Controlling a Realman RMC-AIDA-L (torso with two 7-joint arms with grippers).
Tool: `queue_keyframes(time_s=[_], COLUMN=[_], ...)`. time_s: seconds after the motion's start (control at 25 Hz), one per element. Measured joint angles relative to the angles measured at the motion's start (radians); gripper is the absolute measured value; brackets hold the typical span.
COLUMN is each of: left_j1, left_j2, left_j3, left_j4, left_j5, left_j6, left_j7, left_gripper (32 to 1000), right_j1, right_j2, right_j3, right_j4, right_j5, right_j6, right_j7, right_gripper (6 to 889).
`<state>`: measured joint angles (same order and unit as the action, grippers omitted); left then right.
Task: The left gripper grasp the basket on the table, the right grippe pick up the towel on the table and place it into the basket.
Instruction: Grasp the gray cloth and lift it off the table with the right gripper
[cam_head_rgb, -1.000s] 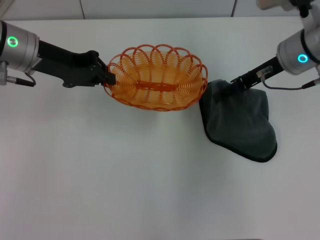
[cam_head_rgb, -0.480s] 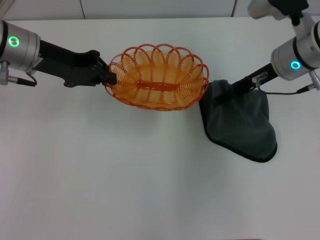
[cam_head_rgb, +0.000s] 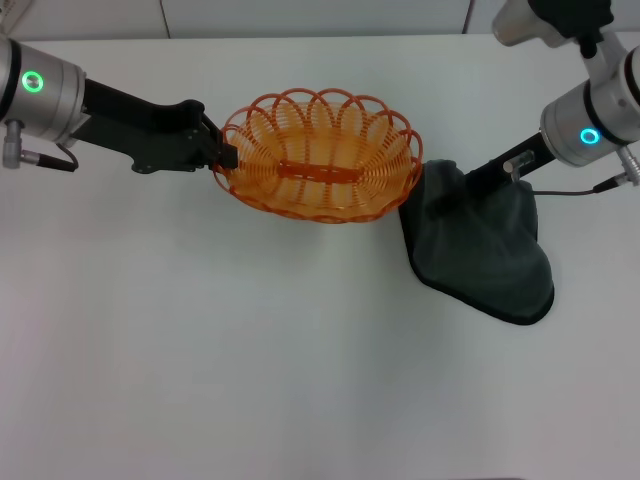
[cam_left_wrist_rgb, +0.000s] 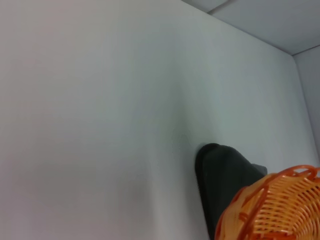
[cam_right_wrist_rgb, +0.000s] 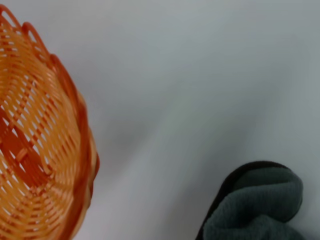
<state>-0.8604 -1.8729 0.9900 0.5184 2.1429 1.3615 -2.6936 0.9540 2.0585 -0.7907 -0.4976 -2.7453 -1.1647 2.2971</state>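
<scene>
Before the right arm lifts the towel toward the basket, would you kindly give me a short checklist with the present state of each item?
1. Left pincer on the basket rim: ok, it is at the rim on the robot's left side.
2. Basket free to receive: ok, nothing lies inside it.
3. Right pincer on the towel: ok, its tip is in a raised fold at the corner nearest the basket.
4. Grip firm: cannot tell, cloth hides the tips.
5. Towel off the table: not ok, most of it lies flat.
6. Path to the basket: ok, the towel sits beside it, with nothing in between.
</scene>
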Motion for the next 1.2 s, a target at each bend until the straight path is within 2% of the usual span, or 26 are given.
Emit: queue_keyframes(time_s=[0.4, 0.8, 1.04, 1.2], left_j1=[-0.001, -0.002, -0.002, 0.000], left_j2=[0.0000, -0.0016, -0.0016, -0.0016], left_j3=[-0.005, -0.007, -0.007, -0.007], left_j4=[0.000, 0.000, 0.000, 0.000], left_j5=[0.000, 0.000, 0.000, 0.000], left_j6=[0.002, 0.003, 0.002, 0.002], left_j7=[0.007, 0.008, 0.009, 0.009], left_gripper=[74, 74, 74, 74], right_j1=[-0.003, -0.003, -0.004, -0.003], right_j2=[-0.001, 0.000, -0.002, -0.002], right_j3=[-0.001, -0.001, -0.001, -0.001], right_j4=[0.001, 0.001, 0.001, -0.005], right_j5=[-0.001, -0.013, -0.013, -0.013], right_j6=[0.011, 0.015, 0.015, 0.005], right_j7=[0.013, 0.024, 0.022, 0.017], right_gripper=[687, 244, 86, 86])
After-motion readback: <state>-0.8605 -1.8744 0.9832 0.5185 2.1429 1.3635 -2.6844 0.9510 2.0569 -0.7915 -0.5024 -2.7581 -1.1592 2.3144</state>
